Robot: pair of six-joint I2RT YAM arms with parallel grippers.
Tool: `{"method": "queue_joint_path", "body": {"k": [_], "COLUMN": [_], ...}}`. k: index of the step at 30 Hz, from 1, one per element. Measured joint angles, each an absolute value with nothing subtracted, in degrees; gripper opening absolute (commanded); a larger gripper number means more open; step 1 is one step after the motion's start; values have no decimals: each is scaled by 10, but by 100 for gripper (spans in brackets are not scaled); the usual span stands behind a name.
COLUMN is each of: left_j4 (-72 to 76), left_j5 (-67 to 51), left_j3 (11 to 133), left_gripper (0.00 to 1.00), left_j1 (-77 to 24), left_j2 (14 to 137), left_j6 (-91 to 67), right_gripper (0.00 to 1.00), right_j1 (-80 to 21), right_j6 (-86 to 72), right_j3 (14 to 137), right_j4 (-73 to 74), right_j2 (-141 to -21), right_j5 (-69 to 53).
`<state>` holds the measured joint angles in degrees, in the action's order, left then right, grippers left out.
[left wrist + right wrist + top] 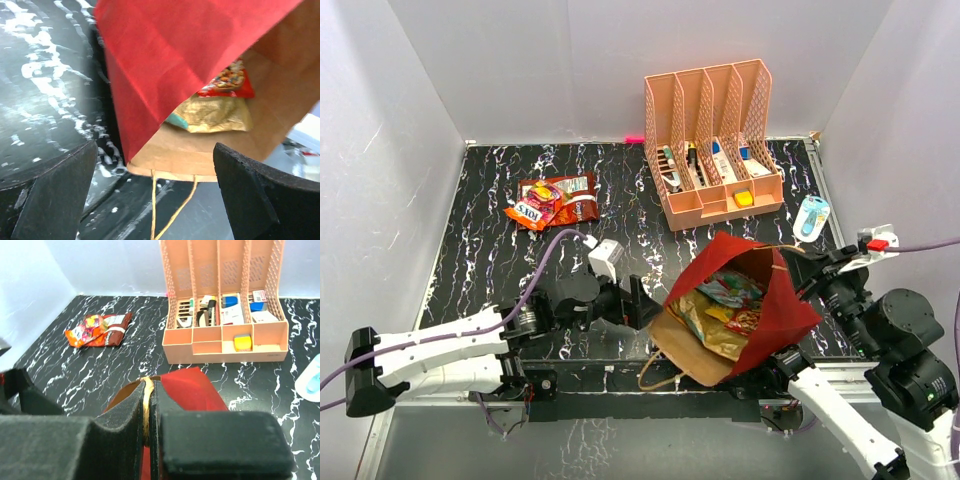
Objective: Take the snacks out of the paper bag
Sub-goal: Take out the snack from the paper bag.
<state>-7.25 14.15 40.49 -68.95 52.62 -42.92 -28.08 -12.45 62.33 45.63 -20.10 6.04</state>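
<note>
1. Black marbled table (480, 300) fills the top view. Two snacks (555, 200) lie out at ten o'clock, and the peach organizer (715, 140) stands at one. The paper bag (775, 300) leans at five o'clock with its mouth tipped towards seven and more packets (725, 305) inside. The left gripper (638, 300) sits just beside the mouth, the right gripper (817, 268) at the bag's far rim.
2. Left wrist view: the fingers (50, 195) are spread wide and grasp nothing. A gold packet (215, 114) and a red packet (227, 82) lie at two to three o'clock, likely lined up for a reach inside.
3. Right wrist view: the fingers (220, 440) are clenched on the twine handle (146, 400), apparently to keep the bag tilted open.
</note>
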Motion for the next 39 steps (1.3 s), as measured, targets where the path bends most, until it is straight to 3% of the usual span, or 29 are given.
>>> {"method": "queue_joint_path", "body": {"k": [10,13,16,26,31,34,39], "left_j4": [43,48,58,139,128,115,118], "left_j5": [-13,-48,-70,-86,-90,-81,-81], "left_j3": [433,469,503,514,514,514,516], "left_gripper": [92,85,79,75,68,54,54], "left_j1": [-689,-689,-689,-696,-706,-707,-688], "left_j2": [609,627,638,690,746,749,751], "left_j6": [-403,-362,-317,-212,-81,34,193], "right_gripper": [7,7,7,7,7,7,7], "right_j1": [-282,-282,-282,-282,-282,-282,-282], "right_j6": [-151,-147,-143,-131,-119,-116,-115], "right_j3": [660,676,700,738,730,721,721], "right_j4": [445,441,433,399,398,401,410], "right_j2": [-339,-375,-404,-481,-456,-425,-405], "right_j5": [91,79,74,12,2,1,-3]}}
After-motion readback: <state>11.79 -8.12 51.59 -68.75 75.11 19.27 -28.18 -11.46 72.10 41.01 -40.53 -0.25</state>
